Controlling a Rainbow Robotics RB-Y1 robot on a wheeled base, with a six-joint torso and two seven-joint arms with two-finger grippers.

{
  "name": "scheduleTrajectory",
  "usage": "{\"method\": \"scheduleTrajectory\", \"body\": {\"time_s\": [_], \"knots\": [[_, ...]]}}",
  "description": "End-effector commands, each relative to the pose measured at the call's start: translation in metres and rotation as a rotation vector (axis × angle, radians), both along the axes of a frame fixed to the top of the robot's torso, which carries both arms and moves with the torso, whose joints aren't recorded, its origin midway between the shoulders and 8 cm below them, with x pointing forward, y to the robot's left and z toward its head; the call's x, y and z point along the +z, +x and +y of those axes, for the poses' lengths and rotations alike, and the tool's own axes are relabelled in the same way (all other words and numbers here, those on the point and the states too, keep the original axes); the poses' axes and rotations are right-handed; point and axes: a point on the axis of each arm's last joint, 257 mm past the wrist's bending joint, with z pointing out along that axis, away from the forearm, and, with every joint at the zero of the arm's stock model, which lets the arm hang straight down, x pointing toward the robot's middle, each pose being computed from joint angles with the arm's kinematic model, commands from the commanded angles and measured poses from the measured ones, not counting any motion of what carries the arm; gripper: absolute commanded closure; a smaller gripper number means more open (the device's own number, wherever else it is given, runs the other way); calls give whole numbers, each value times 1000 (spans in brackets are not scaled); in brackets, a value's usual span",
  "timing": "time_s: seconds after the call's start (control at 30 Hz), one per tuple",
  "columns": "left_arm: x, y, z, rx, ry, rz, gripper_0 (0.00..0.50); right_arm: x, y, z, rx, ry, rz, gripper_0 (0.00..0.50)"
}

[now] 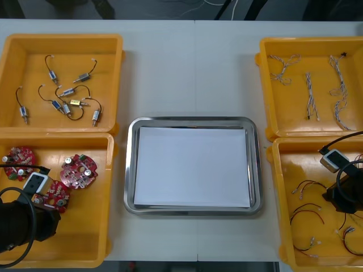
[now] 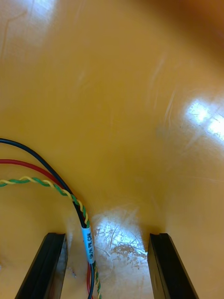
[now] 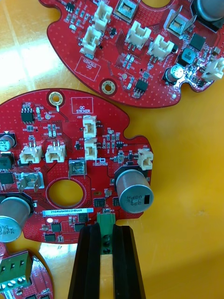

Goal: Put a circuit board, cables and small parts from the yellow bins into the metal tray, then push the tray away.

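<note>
In the near left yellow bin (image 1: 85, 238), the left gripper (image 3: 105, 230) has its fingers (image 3: 84, 261) pinched onto the green connector (image 3: 106, 219) at the rim of a round red circuit board (image 3: 70, 154). The connector fills the narrow gap between them. At least 3 other boards lie in the same bin. One (image 3: 140, 42) sits just beyond the held board, apart from it by a thin strip of bin floor. Another is just beside the fingers. The near and tray-side parts of this bin's floor are bare.

In the near right yellow bin (image 1: 295, 164), the right gripper (image 2: 107, 236) is low over the floor with its fingers (image 2: 46, 266) spread wide, gripping nothing. A cable bundle (image 2: 87, 238) of black, red and twisted green-yellow strands, with a white label, runs between them. It lies close by 1 finger and well off the other. Ahead of the fingers the floor is bare.

Between the bins sits the metal tray (image 1: 131, 170), white inside. A strip of bare surface (image 1: 193, 68) lies at each side of it, and a broad open stretch lies beyond its far rim. Farther off, the far left bin (image 1: 22, 68) holds small metal parts (image 1: 68, 92) on black leads. The far right bin (image 1: 264, 56) holds twisted blue and white cables (image 1: 310, 96).
</note>
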Motion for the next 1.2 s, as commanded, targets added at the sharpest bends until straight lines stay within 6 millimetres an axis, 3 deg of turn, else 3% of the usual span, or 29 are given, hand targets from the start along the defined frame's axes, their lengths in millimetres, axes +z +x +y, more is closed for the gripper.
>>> {"method": "scheduleTrajectory", "body": {"time_s": [0.03,0.37,0.43,0.5,0.53,0.57,0.6,0.77,0.97,1.2], "knots": [[10,7,7,-95,79,-27,500,5,6,7,15,11,-12,0],[36,2,20,-56,116,23,500,1,6,18,7,47,-14,0],[42,1,20,-47,105,33,500,0,6,18,5,47,-13,60],[49,0,22,-38,100,41,500,0,5,18,3,48,-12,171],[51,0,22,-37,98,41,500,0,5,18,0,49,-12,181],[54,0,23,-34,102,43,500,0,5,18,0,50,-13,265],[57,0,24,-29,106,43,500,0,5,18,-1,50,-12,411],[70,2,30,-15,121,42,500,-4,2,20,3,52,-5,500],[92,7,32,4,144,45,500,1,9,18,6,43,-37,500],[119,15,31,17,175,57,500,35,20,-6,-23,11,-97,500]]}}
